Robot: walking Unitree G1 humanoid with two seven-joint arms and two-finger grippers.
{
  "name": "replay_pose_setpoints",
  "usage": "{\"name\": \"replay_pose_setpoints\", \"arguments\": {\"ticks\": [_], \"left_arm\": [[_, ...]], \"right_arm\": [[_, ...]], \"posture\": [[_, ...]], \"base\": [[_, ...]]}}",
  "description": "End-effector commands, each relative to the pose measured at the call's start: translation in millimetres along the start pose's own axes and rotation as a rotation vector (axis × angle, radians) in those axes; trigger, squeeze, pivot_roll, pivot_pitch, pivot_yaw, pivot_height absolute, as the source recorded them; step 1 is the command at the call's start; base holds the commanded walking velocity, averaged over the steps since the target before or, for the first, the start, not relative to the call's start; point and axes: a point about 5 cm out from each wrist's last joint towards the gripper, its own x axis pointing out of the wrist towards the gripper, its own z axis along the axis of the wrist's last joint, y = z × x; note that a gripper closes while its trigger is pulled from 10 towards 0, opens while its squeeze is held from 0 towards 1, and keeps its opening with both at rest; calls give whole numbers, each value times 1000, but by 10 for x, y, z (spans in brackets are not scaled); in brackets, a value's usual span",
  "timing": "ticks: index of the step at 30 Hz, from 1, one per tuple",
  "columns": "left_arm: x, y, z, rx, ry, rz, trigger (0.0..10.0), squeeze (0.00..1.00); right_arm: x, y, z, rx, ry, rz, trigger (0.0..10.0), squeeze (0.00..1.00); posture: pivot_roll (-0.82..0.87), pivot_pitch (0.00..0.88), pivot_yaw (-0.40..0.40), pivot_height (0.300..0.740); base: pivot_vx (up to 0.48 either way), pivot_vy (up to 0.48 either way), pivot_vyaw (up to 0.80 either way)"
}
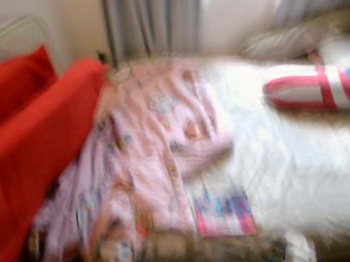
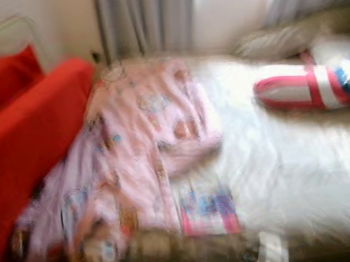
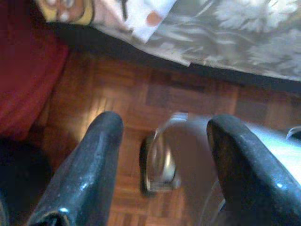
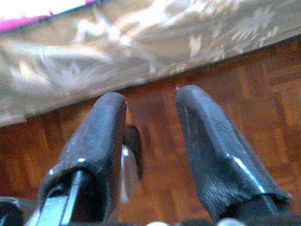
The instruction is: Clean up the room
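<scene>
A rumpled pink printed blanket (image 1: 146, 152) is seen heaped across the left part of the bed (image 1: 302, 168), probably left unmade, with its edge against a red sofa (image 1: 33, 138). A flat, brightly printed book (image 1: 225, 216) lies just beside the blanket near the bed's front edge, and a striped cushion (image 1: 317, 89) rests by the pillows. The left gripper (image 3: 164, 141) and right gripper (image 4: 150, 117) are held low over parquet floor (image 4: 263, 94), fingers spread and empty, presumably idle during approach
</scene>
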Motion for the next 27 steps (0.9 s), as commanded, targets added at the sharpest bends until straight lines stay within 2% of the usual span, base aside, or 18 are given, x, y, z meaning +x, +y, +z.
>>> {"name": "replay_pose_setpoints", "arguments": {"ticks": [1,8,10,15,16,17,18,19,22,27], "left_arm": [[-59,47,-145,-7,51,7,10000,0],[-60,34,-135,-26,29,2,10000,0],[-62,32,-126,-32,11,5,10000,0],[-71,29,-80,-59,-60,13,10000,0],[70,3,384,-36,-196,-5,10000,0],[70,3,384,-36,-196,-5,10000,0],[196,-78,1107,-3,-380,-34,10000,0],[206,-116,1306,4,-435,-49,10000,0],[192,-212,1543,41,-526,-88,10000,0],[151,-287,1696,73,-618,-118,10000,0]], "right_arm": [[28,107,32,11,-15,18,10000,0],[25,91,47,6,-24,24,10000,0],[24,84,58,-26,-25,29,10000,0],[31,92,169,-33,-77,59,10000,0],[36,114,221,-48,-99,85,10000,0],[36,114,221,-48,-99,85,10000,0],[47,156,271,-47,-116,98,10000,0],[58,193,301,-47,-123,102,10000,0],[74,251,356,-42,-141,100,10000,0],[76,273,368,-26,-158,105,10000,0]], "posture": [[121,0,-55,740],[125,0,-59,740],[125,0,-60,740],[123,0,-58,740],[123,0,-59,740],[123,0,-59,740],[126,0,-60,740],[126,0,-60,740],[127,0,-55,740],[119,0,-46,740]], "base": [[0,0,0],[0,0,0],[0,0,0],[0,0,0],[0,0,0],[0,0,0],[0,0,0],[0,0,0],[0,0,0],[0,0,0]]}}
